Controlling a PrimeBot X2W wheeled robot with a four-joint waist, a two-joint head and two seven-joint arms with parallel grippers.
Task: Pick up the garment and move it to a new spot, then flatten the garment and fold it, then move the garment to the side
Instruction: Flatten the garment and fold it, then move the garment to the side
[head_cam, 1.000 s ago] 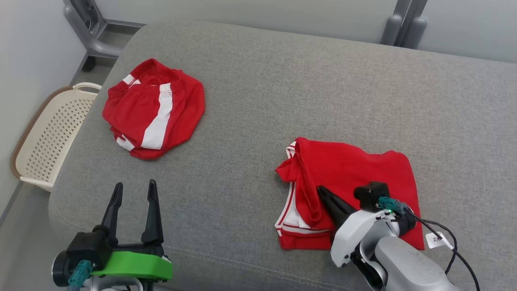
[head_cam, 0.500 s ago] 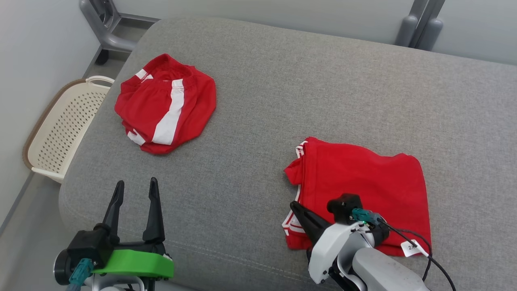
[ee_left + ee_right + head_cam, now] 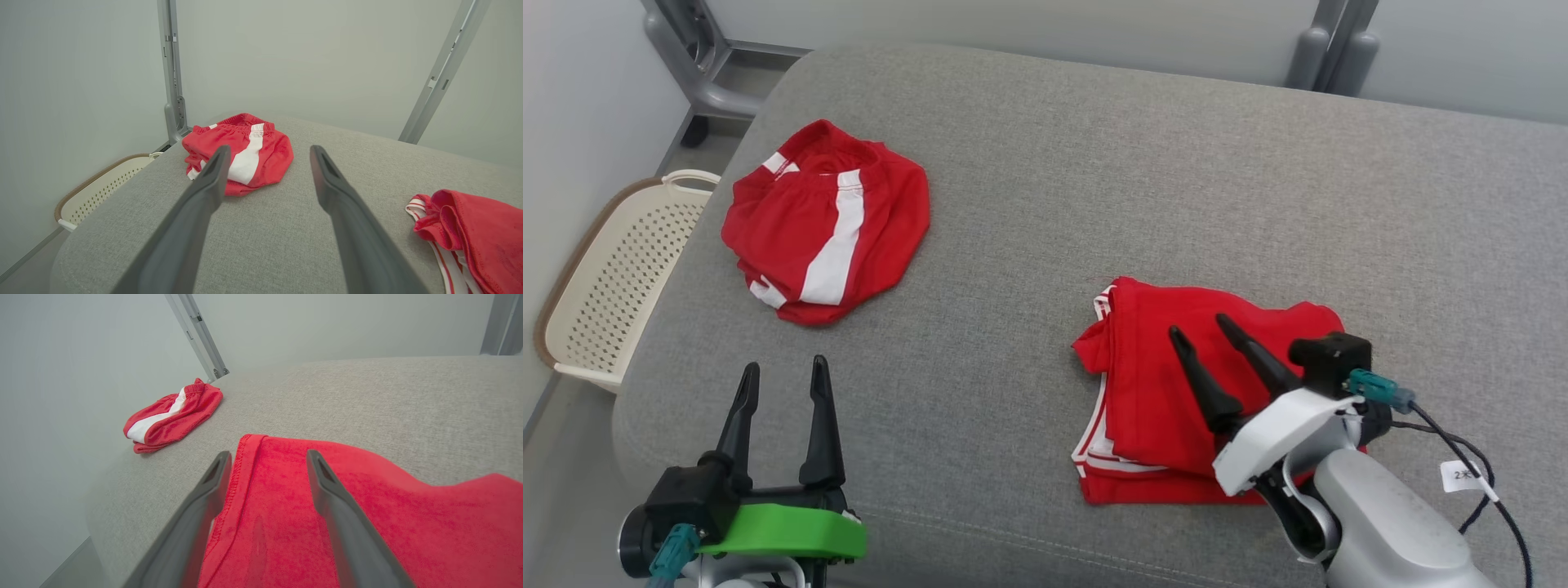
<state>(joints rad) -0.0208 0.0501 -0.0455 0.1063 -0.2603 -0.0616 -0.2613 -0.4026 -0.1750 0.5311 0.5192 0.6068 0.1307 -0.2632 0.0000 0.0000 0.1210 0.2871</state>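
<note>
A: Surface?
B: Grey fabric cushion [image 3: 1094, 163], rounded corners, seam along the near edge.
A: Items on it?
B: 2. Red shorts [image 3: 825, 220] with a white stripe, bunched, toward the far-left corner. Folded garment [image 3: 1143, 367], red with white trim, near the front edge, right of middle; its left edge is rumpled.
A: Touching?
B: No. Well apart, bare grey fabric between them.

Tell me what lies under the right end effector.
The folded red garment lies under the open right end effector, on the grey cushion. Its lower layers show white-striped edges; the rest is covered.
</note>
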